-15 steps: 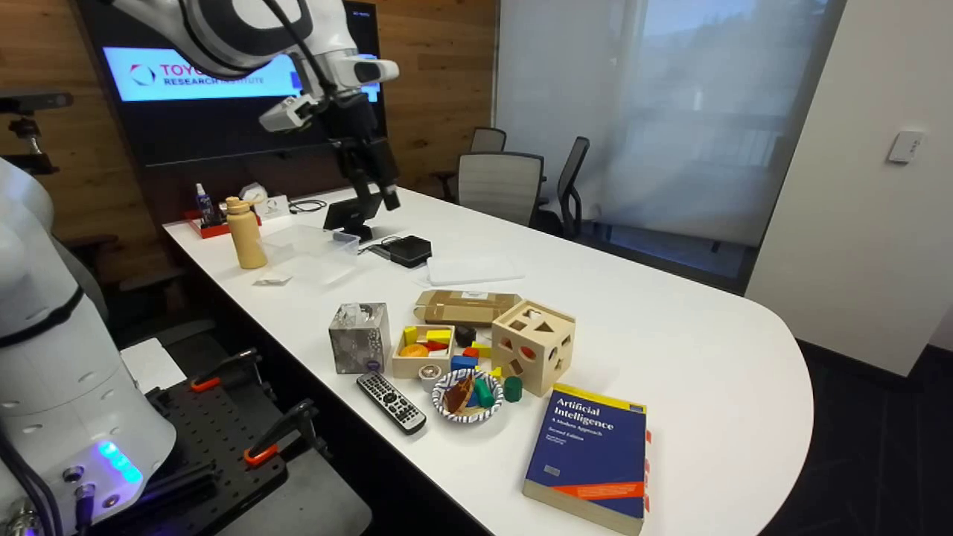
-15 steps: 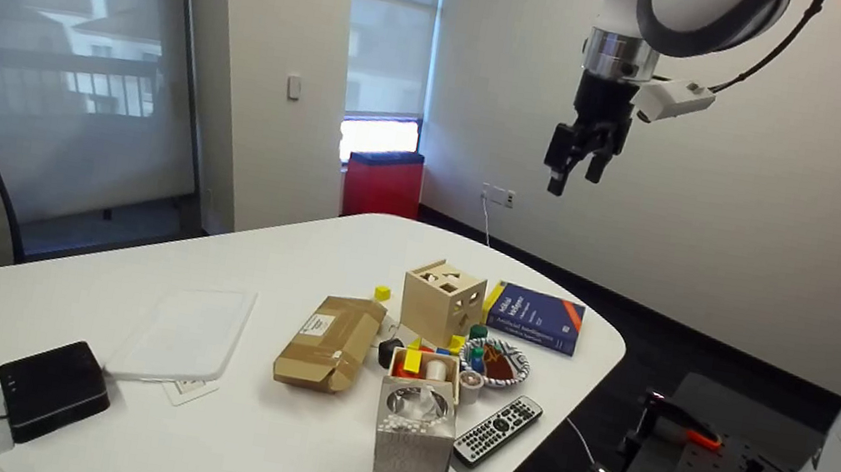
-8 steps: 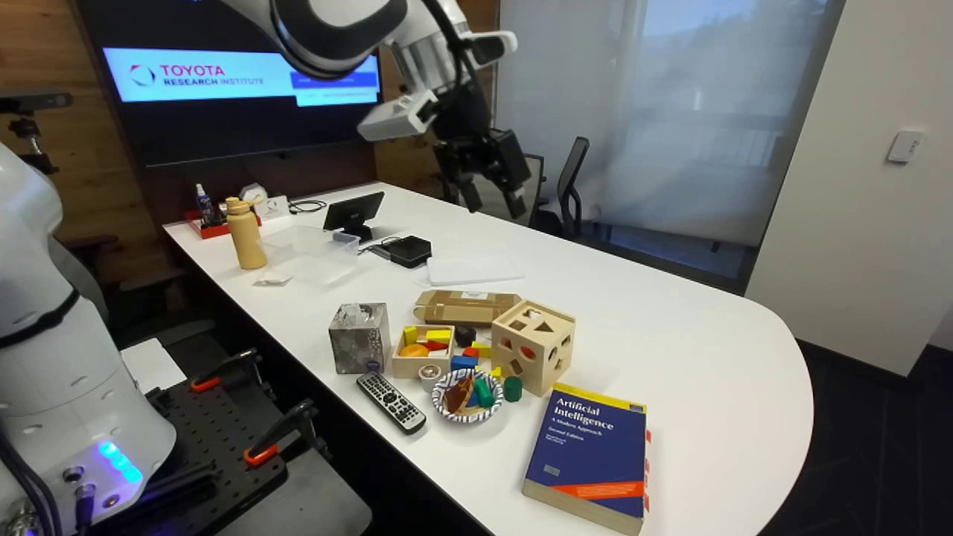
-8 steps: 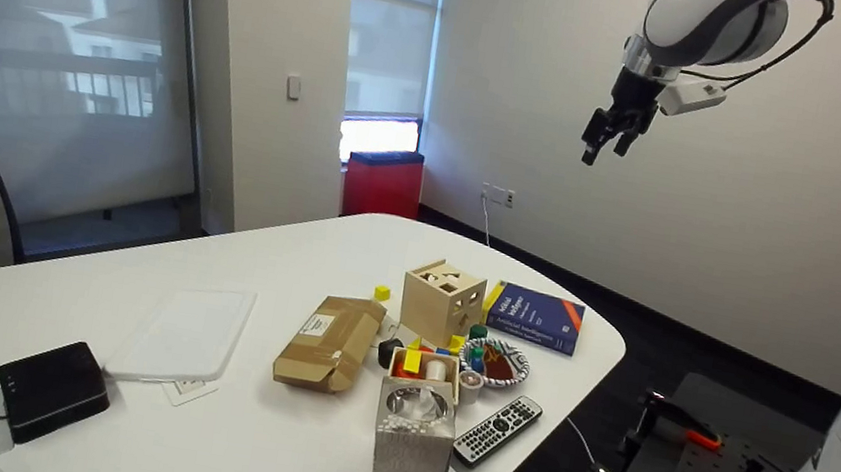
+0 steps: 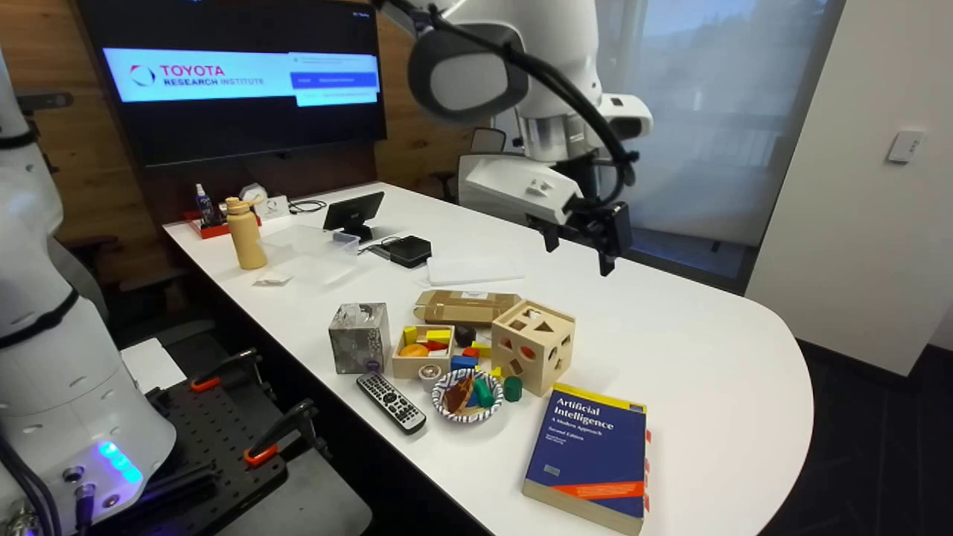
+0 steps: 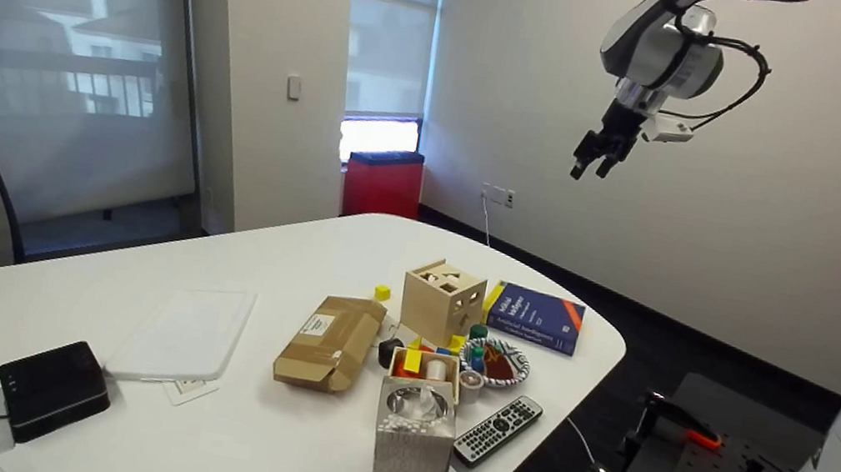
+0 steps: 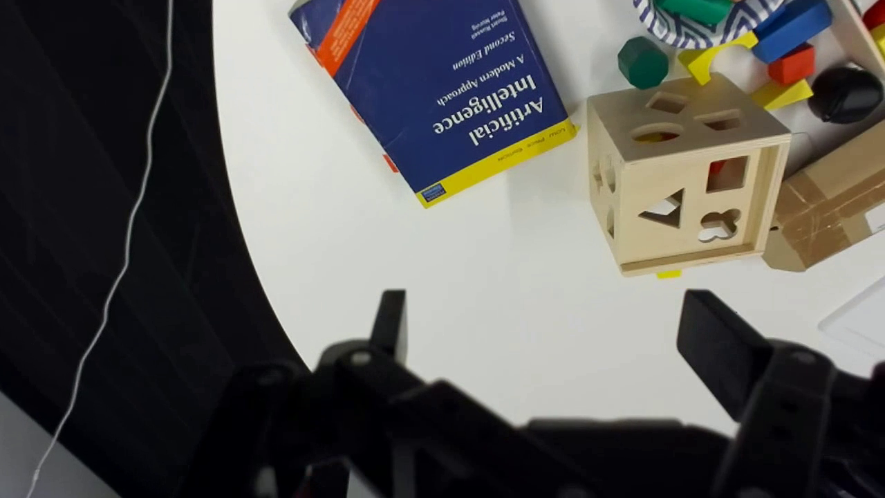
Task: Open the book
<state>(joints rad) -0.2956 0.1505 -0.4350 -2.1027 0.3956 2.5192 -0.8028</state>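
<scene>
The book (image 5: 588,458) is a thick paperback with a dark blue cover, a yellow band and an orange-red stripe. It lies flat and closed near the rounded end of the table, and also shows in an exterior view (image 6: 539,316). In the wrist view the book (image 7: 442,90) is at the top, lettering upside down, its top edge cut off by the frame. My gripper (image 5: 579,257) is open and empty, high above the table; it also shows in an exterior view (image 6: 590,172). In the wrist view bare white tabletop shows between the gripper's spread fingers (image 7: 545,311).
The wooden shape-sorter cube (image 5: 532,350) stands close beside the book's yellow end. A patterned bowl (image 5: 467,396), remote (image 5: 391,402), tissue box (image 5: 359,339), block tray (image 5: 409,366) and cardboard box (image 6: 329,344) stand near. The table's curved edge (image 7: 242,228) runs past the book.
The arm has swung across the table, away from the screen and toward the book's end, and its wrist has turned. The gripper stays open. The book and the other objects have not moved.
</scene>
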